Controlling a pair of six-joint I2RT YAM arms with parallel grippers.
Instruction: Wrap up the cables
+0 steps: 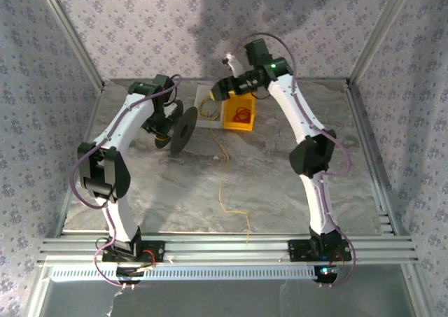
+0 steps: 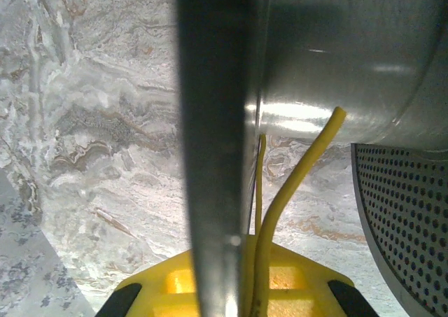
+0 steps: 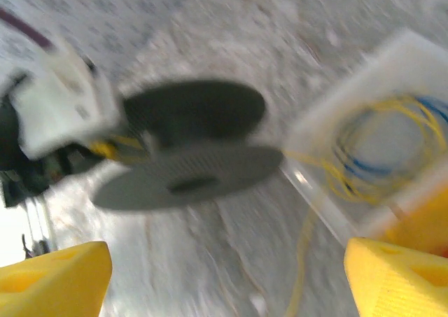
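Observation:
In the top view the thin yellow cable [image 1: 222,191] runs from a white tray [image 1: 204,121] down the table toward the near rail. My left gripper [image 1: 166,129] holds the dark grey spool [image 1: 183,130] on edge at the back left. In the left wrist view the gripper [image 2: 238,278] is shut on the spool's flange [image 2: 213,142], and the cable [image 2: 294,184] rises beside it to the silver core [image 2: 343,51]. My right gripper [image 1: 222,87] hovers above the tray. Its yellow fingers [image 3: 52,282] are wide open with nothing between them, facing the spool [image 3: 189,170].
A yellow bin [image 1: 238,124] holding red loops stands right of the tray. The tray [image 3: 336,107] holds coils of yellow and blue cord. Aluminium frame rails border the marble table [image 1: 168,191], and patterned walls close in the back and sides.

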